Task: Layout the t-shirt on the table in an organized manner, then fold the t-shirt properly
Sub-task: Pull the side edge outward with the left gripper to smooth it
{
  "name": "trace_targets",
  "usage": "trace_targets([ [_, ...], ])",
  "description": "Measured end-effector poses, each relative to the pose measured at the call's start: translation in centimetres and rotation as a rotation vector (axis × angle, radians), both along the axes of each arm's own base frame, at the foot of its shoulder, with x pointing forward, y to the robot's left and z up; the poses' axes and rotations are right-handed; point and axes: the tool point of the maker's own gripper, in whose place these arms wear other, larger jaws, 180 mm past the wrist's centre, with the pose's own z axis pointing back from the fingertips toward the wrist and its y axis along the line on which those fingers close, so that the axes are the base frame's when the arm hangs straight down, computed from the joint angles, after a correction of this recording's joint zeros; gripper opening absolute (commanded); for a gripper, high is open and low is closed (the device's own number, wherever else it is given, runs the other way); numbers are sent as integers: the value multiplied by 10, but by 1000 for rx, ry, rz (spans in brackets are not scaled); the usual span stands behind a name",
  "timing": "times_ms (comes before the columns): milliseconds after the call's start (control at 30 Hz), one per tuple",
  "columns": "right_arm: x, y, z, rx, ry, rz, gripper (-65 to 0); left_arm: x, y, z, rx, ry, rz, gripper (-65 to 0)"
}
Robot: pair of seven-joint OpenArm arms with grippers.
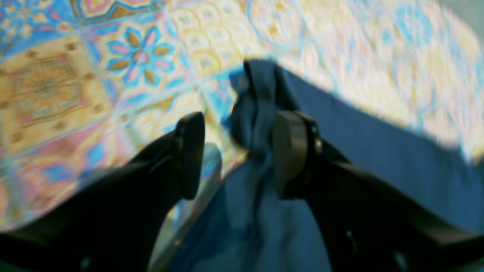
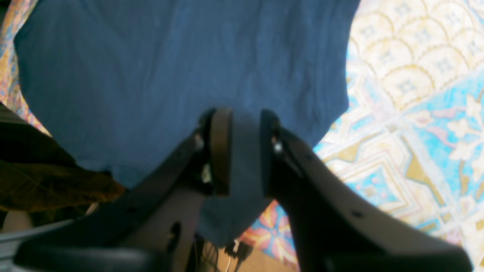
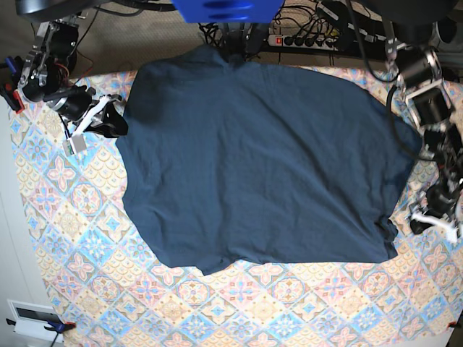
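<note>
A navy t-shirt (image 3: 260, 159) lies spread on the patterned table (image 3: 217, 303); laying out looks nearly done. The left gripper (image 1: 234, 151) has jaws apart, a bunched corner loose below them; the right gripper (image 2: 242, 151) hovers empty over the shirt. Next, probably smoothing, then folding.

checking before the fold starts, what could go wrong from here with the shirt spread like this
The left gripper is open, yet bunched t-shirt cloth lies below it; folding now could crease that corner. The right gripper hovers empty over the shirt; a poor grasp could wrinkle the spread. The top edge overhangs the table and might slide.
</note>
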Motion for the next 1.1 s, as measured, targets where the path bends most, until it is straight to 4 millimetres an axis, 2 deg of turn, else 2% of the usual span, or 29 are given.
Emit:
trace_targets([
  [133, 0, 1, 0, 0, 0, 4, -525, -57, 5, -24, 46, 93, -25, -363],
  [233, -2, 1, -1, 1, 5, 3, -525, -93, 21, -36, 65, 141, 17, -363],
  [300, -7, 1, -4, 2, 17, 3, -525, -110, 28, -42, 97, 181, 22, -363],
  [467, -5, 1, -3, 3, 11, 3, -525, -135, 27, -61, 100, 244, 3, -365],
  [567, -6, 2, -4, 2, 15, 6, -526, -136, 17, -70, 110, 278, -28, -409],
  [700, -7, 12, -5, 21, 21, 31, -526, -130, -25, -92, 80, 315, -153, -541],
  [733, -6, 14, -3, 37, 13, 31, -526, -131, -30, -95, 81, 324, -166, -573],
  [833, -4, 20, 5, 91, -9, 35, -526, -132, -26, -96, 95, 337, -160, -650],
  [1000, -4, 20, 6, 97, -11, 35, -526, -129, -29, -92, 91, 323, -166, -650],
  [1067, -4, 20, 6, 97, -11, 34, -526, -123, -34, -80, 88, 289, -174, -650],
  [1100, -4, 20, 6, 97, -11, 34, -526, -116, -40, -67, 67, 239, -183, -650],
])
